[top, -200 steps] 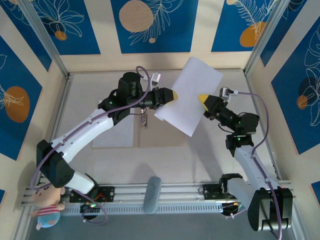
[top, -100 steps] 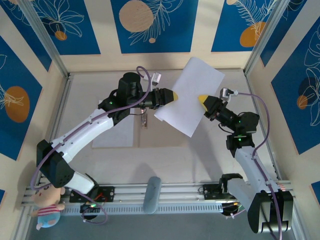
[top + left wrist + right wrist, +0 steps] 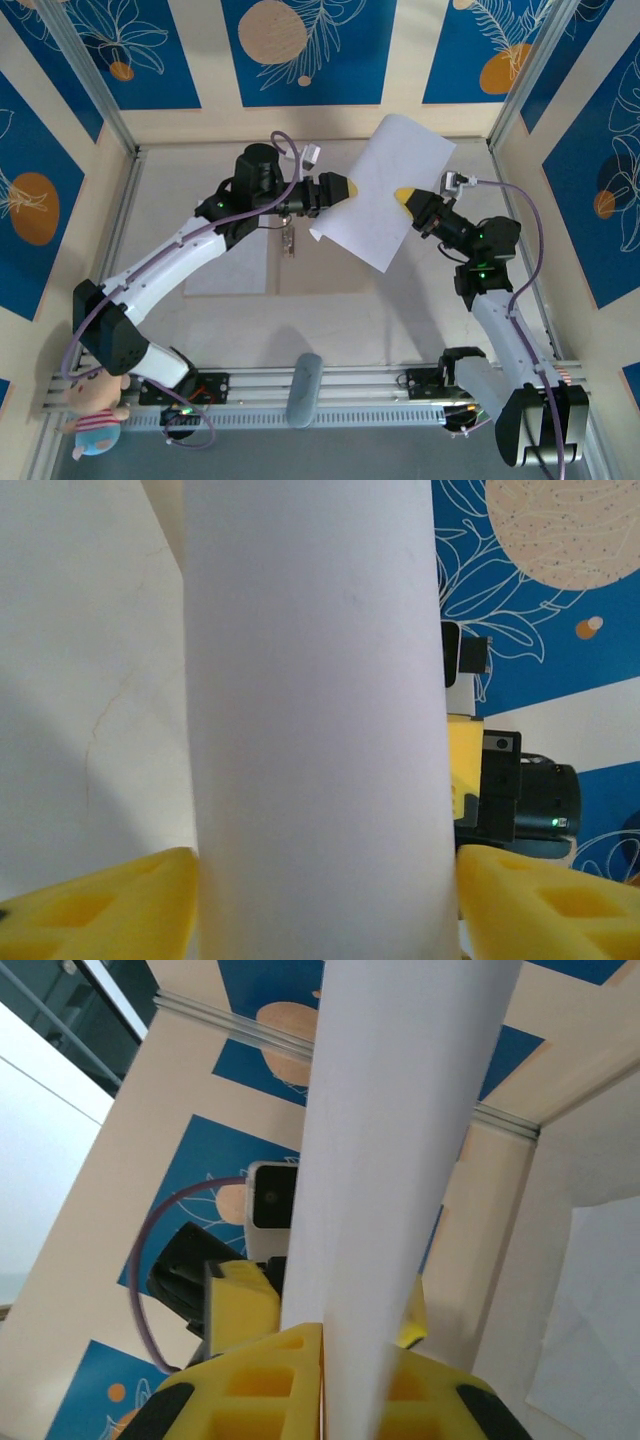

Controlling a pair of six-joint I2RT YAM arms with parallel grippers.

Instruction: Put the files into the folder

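A raised sheet (image 3: 380,190) of white paper is held up in the air over the back of the worktop (image 3: 350,320), between the two arms; it is tilted, with one corner up by the back wall and one corner down low. Its right edge is pinched by the right jaws, which are closed tight on the paper; in the right wrist view the paper is squeezed between the yellow fingers (image 3: 270,1380) and goes up from them like a tall strip.

The left jaws are set at the left edge of the same sheet; in the left wrist view they are seen wide apart, with a yellow finger (image 3: 100,905) at each bottom corner and the bent paper filling the gap between them; whether the paper is touched by those fingers cannot be told.

A flat sheet (image 3: 235,275) of white paper is laid on the worktop, to the left of the raised one; part of it is hidden under the left arm (image 3: 180,250). The right arm (image 3: 505,325) is bent up from the near right side.

A soft doll (image 3: 95,415) is seen at the near left corner, by the foot of the left arm; the walls (image 3: 300,50) are painted blue with orange circles.
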